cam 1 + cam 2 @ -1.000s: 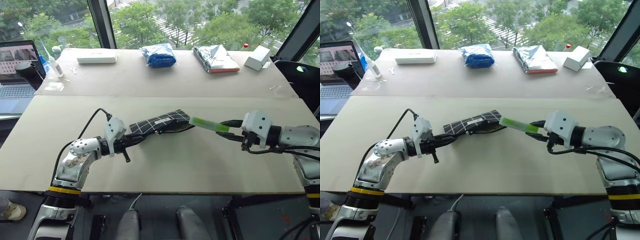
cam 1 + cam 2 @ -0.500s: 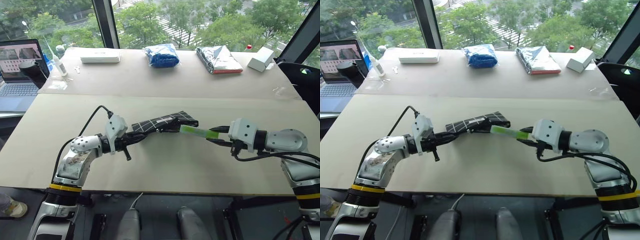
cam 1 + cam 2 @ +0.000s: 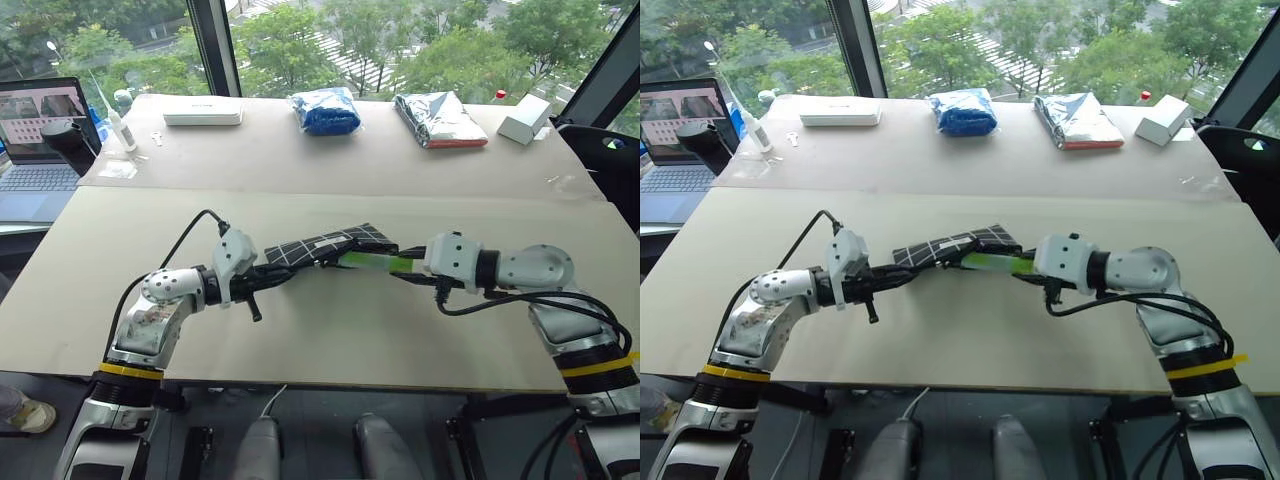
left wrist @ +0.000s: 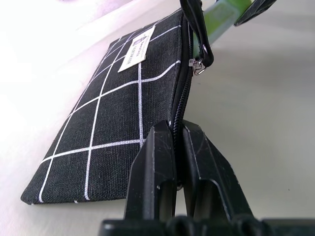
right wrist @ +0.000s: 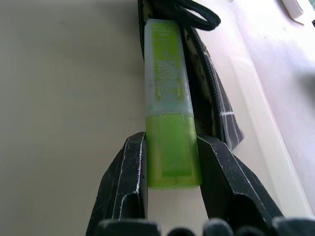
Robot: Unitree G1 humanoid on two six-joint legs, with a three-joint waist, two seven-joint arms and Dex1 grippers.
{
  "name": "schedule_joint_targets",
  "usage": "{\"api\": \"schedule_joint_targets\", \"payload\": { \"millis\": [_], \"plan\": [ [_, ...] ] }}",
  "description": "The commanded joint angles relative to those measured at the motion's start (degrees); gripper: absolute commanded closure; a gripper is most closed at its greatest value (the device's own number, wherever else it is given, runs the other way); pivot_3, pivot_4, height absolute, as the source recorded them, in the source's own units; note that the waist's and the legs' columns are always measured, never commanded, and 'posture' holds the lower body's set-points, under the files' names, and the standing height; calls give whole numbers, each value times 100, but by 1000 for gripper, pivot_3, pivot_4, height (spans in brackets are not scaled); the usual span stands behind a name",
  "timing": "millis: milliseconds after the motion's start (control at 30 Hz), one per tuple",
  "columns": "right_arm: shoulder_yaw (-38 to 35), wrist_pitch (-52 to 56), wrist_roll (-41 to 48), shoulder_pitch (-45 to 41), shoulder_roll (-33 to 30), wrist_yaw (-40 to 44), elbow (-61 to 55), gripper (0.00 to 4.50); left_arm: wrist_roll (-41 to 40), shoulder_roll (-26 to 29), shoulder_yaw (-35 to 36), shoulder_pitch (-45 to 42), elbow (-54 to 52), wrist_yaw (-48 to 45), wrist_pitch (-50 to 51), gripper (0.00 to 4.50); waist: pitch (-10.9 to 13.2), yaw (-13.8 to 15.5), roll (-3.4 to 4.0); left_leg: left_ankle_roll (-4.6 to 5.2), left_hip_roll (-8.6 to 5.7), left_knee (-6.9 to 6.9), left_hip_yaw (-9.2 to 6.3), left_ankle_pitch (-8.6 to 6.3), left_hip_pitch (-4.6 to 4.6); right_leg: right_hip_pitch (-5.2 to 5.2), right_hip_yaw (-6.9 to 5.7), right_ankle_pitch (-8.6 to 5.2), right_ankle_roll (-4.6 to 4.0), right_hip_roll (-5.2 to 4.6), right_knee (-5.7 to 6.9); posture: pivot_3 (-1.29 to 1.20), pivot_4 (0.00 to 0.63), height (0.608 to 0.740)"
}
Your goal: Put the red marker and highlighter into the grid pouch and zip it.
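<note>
- Now the left gripper (image 4: pixel 174 147) has its two black fingers pressed together on the zipper edge of the grid pouch (image 3: pixel 325 245), at the end of the pouch nearest to the left arm.
- On its side, the pouch is a flat black fabric case with white grid lines and a small white label (image 4: pixel 136 49); it lies over the middle of the near table (image 3: pixel 330 330), with its far end close to the right gripper.
- Its zipper runs along the edge that the left fingers hold, and the metal slider with the black pull strap (image 4: pixel 197 29) sits about midway along it, beside the highlighter.
- Meanwhile the right gripper (image 5: pixel 172 167) pinches the highlighter (image 5: pixel 170 103) by its lime-green cap, one finger on each side.
- From the right wrist view, the paler body end of the highlighter points away from the fingers and lies along the open zipper edge, with the tip at the mouth of the pouch near the looped strap.
- How far the tip is inside the pouch, I cannot tell.
- Farther back, a second table (image 3: pixel 380 150) carries a blue plastic bag (image 3: pixel 327 110), a silver foil bag (image 3: pixel 437 117), a flat white box (image 3: pixel 203 111) and a small white box (image 3: pixel 524 118).
- At the robot's far left stands an open laptop (image 3: pixel 35 130).
</note>
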Motion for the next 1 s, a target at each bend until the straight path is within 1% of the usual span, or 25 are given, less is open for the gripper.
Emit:
{"api": "schedule_joint_targets", "payload": {
  "millis": [33, 100, 233, 500, 567, 633, 667, 800, 900, 967, 1000],
  "plan": [
    [282, -218, -348, -456, 227, -63, 190, 3436, 8, 15, -7, -143, -3, -59, -110, 4500, 0, -3, 0, 0, 0, 0, 0, 0, 0, 0, 0, 0, 0, 0, 1, 0, 150, 740],
    [456, -311, -553, -694, 377, -104, 389, 3436, 5, 13, -10, -177, 17, -69, -102, 4500, 0, -6, 0, 0, 0, 0, 0, 0, 1, -1, -1, 0, 0, 1, 4, 0, 150, 740],
    [795, -444, -858, -1243, 895, -245, 729, 3436, -13, 31, -2, -202, 6, -85, -80, 4500, 0, -24, 0, 0, 0, 0, 0, 0, 1, -5, 0, 5, -8, 1, 9, 0, 150, 740],
    [1098, -742, -951, -1433, 1562, -262, 827, 3436, -34, 46, 13, -188, -48, -65, -44, 4500, 0, 13, -1, -1, 0, 1, -4, 1, -2, -5, -4, 6, -10, 0, 12, 0, 150, 740],
    [1041, -735, -974, -1440, 1607, -315, 867, 2427, -35, 45, 22, -186, -53, -59, -43, 4500, 0, 12, 0, -1, 0, 1, -5, 1, -2, -5, -6, 6, -10, 0, 14, 0, 150, 740],
    [968, -782, -1057, -1474, 1595, -440, 977, 1882, -39, 45, 29, -180, -64, -51, -36, 4500, 0, -1, 0, -1, 1, 1, -5, 1, 0, -4, -6, 6, -10, 1, 15, 0, 150, 740],
    [939, -897, -1168, -1508, 1557, -558, 1084, 1498, -40, 44, 32, -176, -69, -47, -33, 4500, 0, -3, -1, -1, 1, 0, -5, 1, 0, -5, -6, 6, -10, 1, 16, 0, 150, 740],
    [864, -1147, -1356, -1571, 1377, -814, 1383, 208, -44, 42, 35, -159, -92, -35, -19, 4500, 0, 14, -1, -1, 0, 1, -5, 1, -1, -5, -6, 6, -10, 0, 16, 0, 150, 740],
    [736, -1249, -1392, -1596, 1132, -971, 1551, 208, -57, 43, 36, -153, -106, -20, -4, 4500, 0, 4, -1, -1, 0, 1, -5, 1, 0, -5, -5, 6, -10, 0, 16, 0, 150, 740],
    [572, -1219, -1245, -1547, 946, -947, 1523, 208, -63, 47, 34, -139, -130, -12, 11, 4500, 1, 3, -1, -1, 0, 0, -5, 1, 0, -5, -5, 6, -10, 0, 15, 0, 150, 740],
    [314, -1177, -966, -1490, 798, -877, 1419, 208, -69, 48, 36, -131, -145, -5, 25, 4500, 1, 7, -1, -1, 0, 0, -5, 1, -1, -6, -5, 6, -10, 0, 15, 0, 150, 740]
  ]
}}
